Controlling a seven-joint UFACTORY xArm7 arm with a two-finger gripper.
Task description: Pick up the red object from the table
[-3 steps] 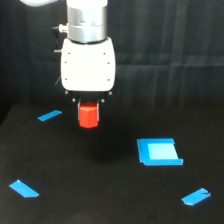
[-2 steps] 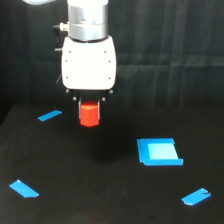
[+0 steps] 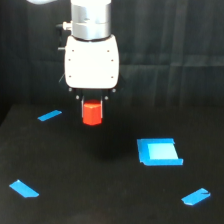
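- gripper [image 3: 92,116] clamped on red object [image 3: 92,113], block between the fingers, clear of the table [image 3: 100,200]
- blue square [image 3: 158,151] below gripper, toward the exterior view's right

There is only one camera, off the arm, standing in front of the desk [image 3: 100,200] and looking slightly down across it toward a dark curtain [image 3: 170,55] at the back. It sits fairly near: the arm [image 3: 91,20] is cut off at the top edge, while the gripper [image 3: 92,107] hangs left of centre, facing the lens
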